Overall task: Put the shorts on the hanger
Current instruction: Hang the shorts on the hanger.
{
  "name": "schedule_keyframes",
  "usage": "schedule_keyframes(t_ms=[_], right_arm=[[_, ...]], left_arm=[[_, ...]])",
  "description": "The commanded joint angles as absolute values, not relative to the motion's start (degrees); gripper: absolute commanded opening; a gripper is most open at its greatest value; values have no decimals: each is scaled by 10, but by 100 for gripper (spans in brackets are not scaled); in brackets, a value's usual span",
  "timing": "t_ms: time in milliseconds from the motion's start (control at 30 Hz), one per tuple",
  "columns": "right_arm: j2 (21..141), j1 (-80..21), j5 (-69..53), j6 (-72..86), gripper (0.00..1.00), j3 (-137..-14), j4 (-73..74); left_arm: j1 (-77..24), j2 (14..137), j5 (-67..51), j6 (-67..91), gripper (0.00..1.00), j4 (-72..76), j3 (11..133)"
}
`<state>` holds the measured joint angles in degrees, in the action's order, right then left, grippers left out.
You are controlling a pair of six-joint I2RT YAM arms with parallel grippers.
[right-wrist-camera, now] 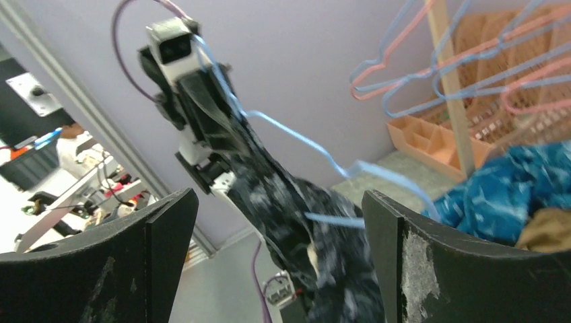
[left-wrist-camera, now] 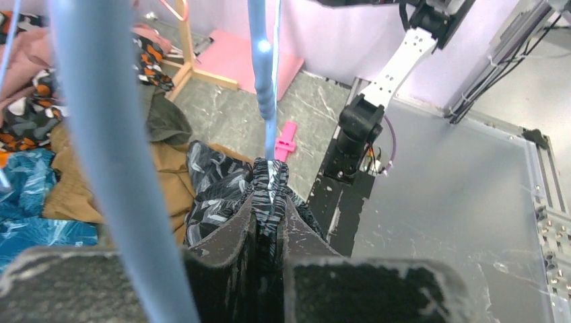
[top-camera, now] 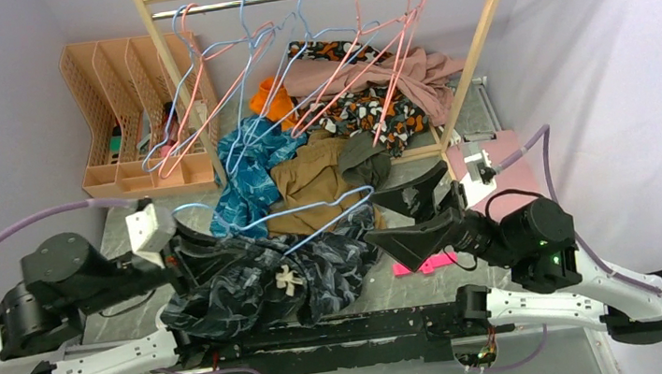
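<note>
shorts [top-camera: 244, 286] & hanger [left-wrist-camera: 262, 81] are pinched together in left gripper [left-wrist-camera: 269, 215]. right gripper [top-camera: 392, 222] is spread wide, empty; shorts lie left of it.

Left wrist view: thin light-blue wire hanger [left-wrist-camera: 111, 155] is a close-up blur, cut off top & bottom. Left gripper [left-wrist-camera: 269, 225] tips are buried in dark navy leaf-print fabric shorts [left-wrist-camera: 215, 182] (whether the wire is pinched too can't be told). Right wrist view: right gripper [right-wrist-camera: 283, 269] fingers cropped at bottom edge; teal-blue patterned garment [right-wrist-camera: 512, 182] blurred. Items in orange plastic file rack [top-camera: 109, 90] too small to ID.
</note>
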<state>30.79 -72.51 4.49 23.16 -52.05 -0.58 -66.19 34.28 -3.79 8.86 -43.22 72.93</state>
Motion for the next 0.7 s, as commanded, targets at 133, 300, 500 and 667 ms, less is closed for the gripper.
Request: schedule_keyframes(t_ms=[133,300,500,667], right_arm=[[309,-727,125,360,100,-493,141],[384,-728,113,386,99,-496,180],[439,-728,80,375,84,-480,144],[469,-731,64,360,77,-481,125]], left_arm=[[-659,323,36,100,7,-423,764],[-659,335,81,100,7,-392,768],[-659,342,113,94,7,-342,772],[-659,354,147,85,7,-327,778]])
